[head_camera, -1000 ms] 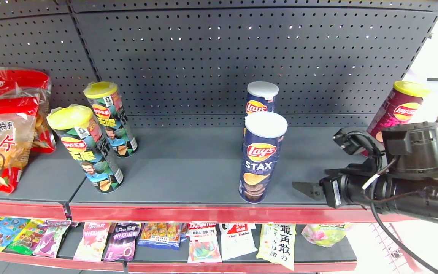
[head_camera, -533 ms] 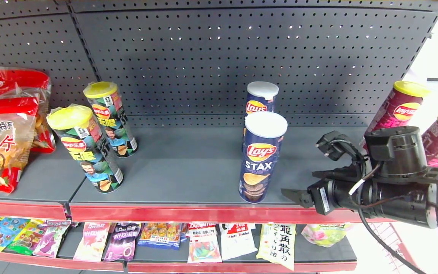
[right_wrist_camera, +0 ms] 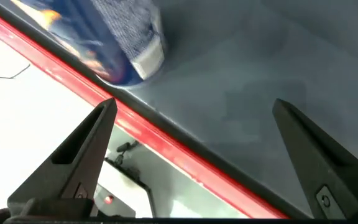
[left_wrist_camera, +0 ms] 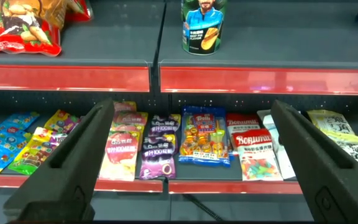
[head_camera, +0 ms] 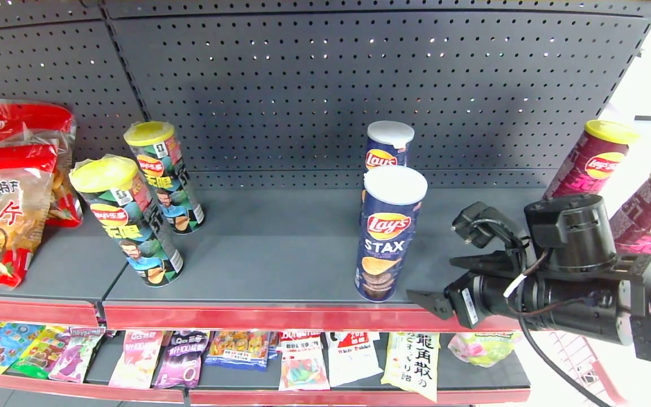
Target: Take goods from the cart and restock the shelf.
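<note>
**A:** R claw status?

**B:** right gripper [head_camera: 433,277] spread wide, nothing btwn the jaws. It's low at the front of the grey metal shelf [head_camera: 280,254], just beside the dark-blue cardboard crisp tube with white plastic lid [head_camera: 390,232], not touching. Tube's upright, near the red shelf lip [head_camera: 246,316], directly in front of a second blue white-lidded tube [head_camera: 389,146].

**A:** So what's the step?

**B:** My read: the arm's moving in to grip the tube. Ease in with jaws wide, no bumping the tube. It's tall + narrow, prob tips easy, and it's close to the edge. Close at mid-body, not up at the lid.

**A:** L arm?

**B:** left gripper [left_wrist_camera: 191,109] also spread, empty, facing the flat sweet packets [left_wrist_camera: 204,146] on the lower shelf.

**A:** Blind spots?

**B:** A few.
- Rear tube's lower half is hidden behind the front one.
- Bases of the two maroon yellow-lidded tubes [head_camera: 591,158] are behind the R arm, so can't tell what they stand on.
- In the R wrist cam the front tube [right_wrist_camera: 129,43] is cut off above its base.
- Gap from tube to lip is hard to judge.
- Red snack bags [head_camera: 6,209] run off the frame edge.
</note>
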{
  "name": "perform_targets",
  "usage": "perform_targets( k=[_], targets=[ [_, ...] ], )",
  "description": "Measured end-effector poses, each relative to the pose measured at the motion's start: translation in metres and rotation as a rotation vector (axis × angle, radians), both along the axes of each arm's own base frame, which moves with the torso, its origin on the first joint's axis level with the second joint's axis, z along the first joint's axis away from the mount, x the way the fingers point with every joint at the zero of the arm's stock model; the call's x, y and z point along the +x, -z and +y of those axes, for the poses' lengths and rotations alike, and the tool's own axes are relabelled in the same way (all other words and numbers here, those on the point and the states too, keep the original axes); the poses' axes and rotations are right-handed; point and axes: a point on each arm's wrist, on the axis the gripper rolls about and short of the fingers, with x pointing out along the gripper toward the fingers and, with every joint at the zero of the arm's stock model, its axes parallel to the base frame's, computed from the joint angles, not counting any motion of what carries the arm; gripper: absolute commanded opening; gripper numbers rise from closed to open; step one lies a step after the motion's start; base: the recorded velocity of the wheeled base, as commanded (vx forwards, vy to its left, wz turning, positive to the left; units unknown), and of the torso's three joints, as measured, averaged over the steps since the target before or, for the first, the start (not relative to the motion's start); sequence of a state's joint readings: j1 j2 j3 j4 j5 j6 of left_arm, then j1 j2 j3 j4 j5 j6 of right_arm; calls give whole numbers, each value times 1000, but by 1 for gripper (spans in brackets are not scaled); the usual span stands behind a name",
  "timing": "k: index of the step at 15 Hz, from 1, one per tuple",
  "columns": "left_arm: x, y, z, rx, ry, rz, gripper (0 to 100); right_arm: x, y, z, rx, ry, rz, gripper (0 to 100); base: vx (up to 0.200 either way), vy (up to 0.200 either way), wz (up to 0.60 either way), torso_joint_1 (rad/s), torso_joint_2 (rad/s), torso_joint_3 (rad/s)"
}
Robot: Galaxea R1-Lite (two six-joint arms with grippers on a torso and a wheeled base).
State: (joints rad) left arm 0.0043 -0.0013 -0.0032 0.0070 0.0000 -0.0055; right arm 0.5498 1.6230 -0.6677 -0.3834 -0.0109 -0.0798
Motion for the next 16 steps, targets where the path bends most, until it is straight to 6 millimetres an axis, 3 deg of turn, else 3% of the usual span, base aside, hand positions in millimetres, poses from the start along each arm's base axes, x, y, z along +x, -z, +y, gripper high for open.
perform_targets(
  k=[16],
  targets=[
    [0, 0, 0, 0, 0, 0, 100, 10, 15, 15, -59, -64, 2, 100, 0, 0, 0, 0, 0, 0]
  ],
)
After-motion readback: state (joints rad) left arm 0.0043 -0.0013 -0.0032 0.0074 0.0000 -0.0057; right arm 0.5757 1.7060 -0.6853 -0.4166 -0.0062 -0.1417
